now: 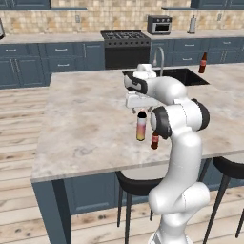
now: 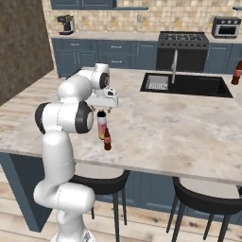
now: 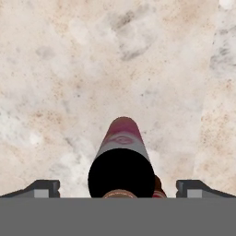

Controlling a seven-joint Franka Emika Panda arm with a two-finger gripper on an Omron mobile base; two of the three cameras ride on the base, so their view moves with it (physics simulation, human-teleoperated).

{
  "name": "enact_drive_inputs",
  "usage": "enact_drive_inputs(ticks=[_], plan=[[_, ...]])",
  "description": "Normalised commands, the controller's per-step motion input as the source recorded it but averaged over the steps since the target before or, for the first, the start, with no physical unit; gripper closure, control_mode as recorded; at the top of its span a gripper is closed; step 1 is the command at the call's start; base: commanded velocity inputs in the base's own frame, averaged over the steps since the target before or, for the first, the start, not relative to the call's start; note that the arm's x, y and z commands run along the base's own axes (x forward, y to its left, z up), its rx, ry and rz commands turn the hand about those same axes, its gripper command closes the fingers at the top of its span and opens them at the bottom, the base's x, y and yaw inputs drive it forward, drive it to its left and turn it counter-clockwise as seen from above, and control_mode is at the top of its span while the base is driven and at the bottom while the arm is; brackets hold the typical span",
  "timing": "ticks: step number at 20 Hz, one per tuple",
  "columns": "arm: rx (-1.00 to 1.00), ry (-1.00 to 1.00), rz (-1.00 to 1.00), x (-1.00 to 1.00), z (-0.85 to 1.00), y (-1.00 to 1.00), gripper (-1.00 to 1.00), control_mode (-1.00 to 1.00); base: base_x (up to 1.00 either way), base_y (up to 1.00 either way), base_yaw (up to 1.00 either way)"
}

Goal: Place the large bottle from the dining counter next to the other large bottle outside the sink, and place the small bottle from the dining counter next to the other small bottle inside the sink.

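Big bottle [image 1: 141, 127] stands in the middle of the frame on the dining counter [image 1: 86, 124], right under the wide-open gripper [image 1: 141, 108].

It looks tall, smooth and tippy, so grab it by the small pinkish cap at the top. Side views show the small bottle [image 2: 107, 140] just beside it; looking down from the hand, you mostly see the black shoulder.

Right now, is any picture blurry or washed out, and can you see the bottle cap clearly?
Both base views are soft but evenly lit; in the hand view the tall bottle looms large, its shoulder a flat black disc and its pinkish cap partly cut off, between the fingers.
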Motion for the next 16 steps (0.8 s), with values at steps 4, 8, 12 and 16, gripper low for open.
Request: enact_drive_inputs(ticks=[4, 8, 12, 16], plan=[[0.00, 0.00, 0.00, 0.00, 0.00, 0.00, -1.00, -1.00, 0.00, 0.00, 0.00], [0.00, 0.00, 0.00, 0.00, 0.00, 0.00, 1.00, -1.00, 0.00, 0.00, 0.00], [0.00, 0.00, 0.00, 0.00, 0.00, 0.00, 1.00, -1.00, 0.00, 0.00, 0.00], [0.00, 0.00, 0.00, 0.00, 0.00, 0.00, 1.00, -1.00, 0.00, 0.00, 0.00]])
